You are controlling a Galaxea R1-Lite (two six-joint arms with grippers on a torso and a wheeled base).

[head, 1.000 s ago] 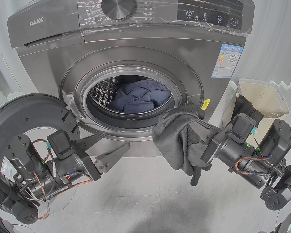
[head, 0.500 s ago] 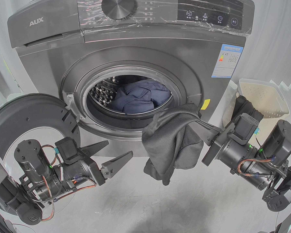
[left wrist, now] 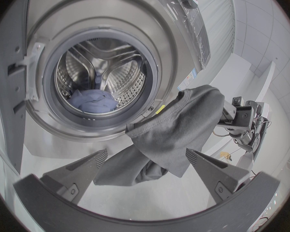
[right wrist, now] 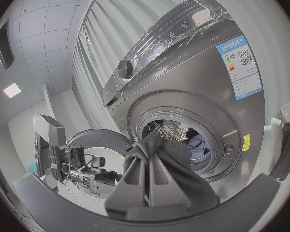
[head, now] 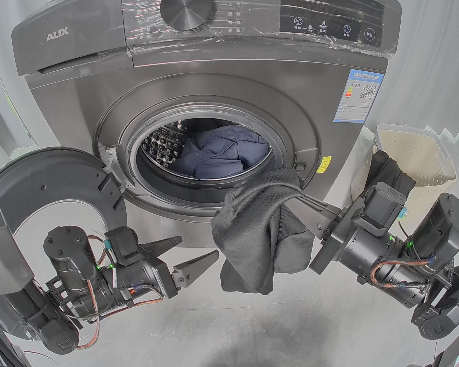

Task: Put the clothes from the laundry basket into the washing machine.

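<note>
Gripping a dark grey garment (head: 260, 230), the right gripper (head: 297, 206) has 2 fingers pressed together on cloth draping below them; just beyond the tips, the open washing machine (head: 214, 77) holds blue clothes (head: 219, 155); left gripper (head: 199, 248) fingers spread, empty; laundry basket (head: 418, 151) behind the right wrist.

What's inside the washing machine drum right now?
A crumpled navy garment lies in the drum; anything beneath it is hidden. The grey garment hangs outside, clamped in the right gripper.

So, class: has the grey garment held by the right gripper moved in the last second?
Yes. The grey garment has shifted toward the robot's left, away from the yellow sticker and toward the open door.
</note>
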